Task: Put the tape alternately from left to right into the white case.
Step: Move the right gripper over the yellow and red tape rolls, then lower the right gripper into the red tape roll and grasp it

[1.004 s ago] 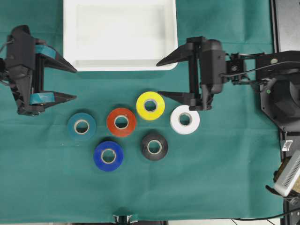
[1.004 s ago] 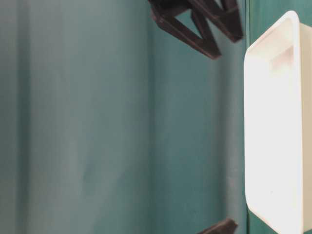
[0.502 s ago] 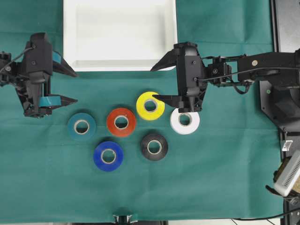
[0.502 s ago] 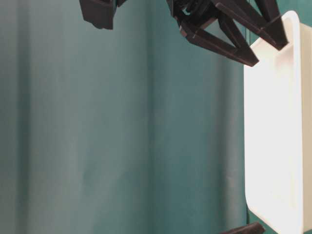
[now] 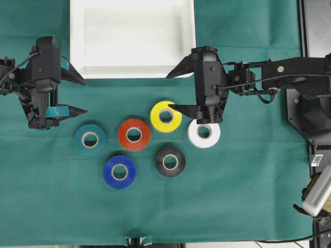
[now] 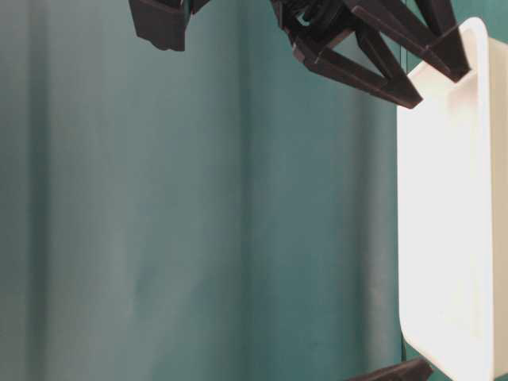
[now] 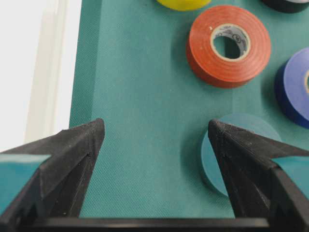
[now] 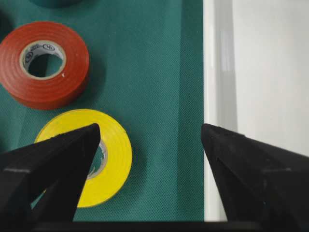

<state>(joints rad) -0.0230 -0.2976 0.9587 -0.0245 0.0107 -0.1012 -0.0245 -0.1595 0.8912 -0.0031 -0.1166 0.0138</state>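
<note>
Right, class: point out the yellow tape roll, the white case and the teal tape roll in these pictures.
yellow tape roll (image 5: 160,111): overhead view, on its upper-left band.
white case (image 5: 133,72): overhead view, on its near rim.
teal tape roll (image 5: 80,140): overhead view, on its left band.

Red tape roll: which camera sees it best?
The left wrist view shows the red tape roll best: whole, close, with print on its core readable. The overhead view shows it whole but small, among the other rolls. The right wrist view crops its left edge. The table-level view misses it.
</note>
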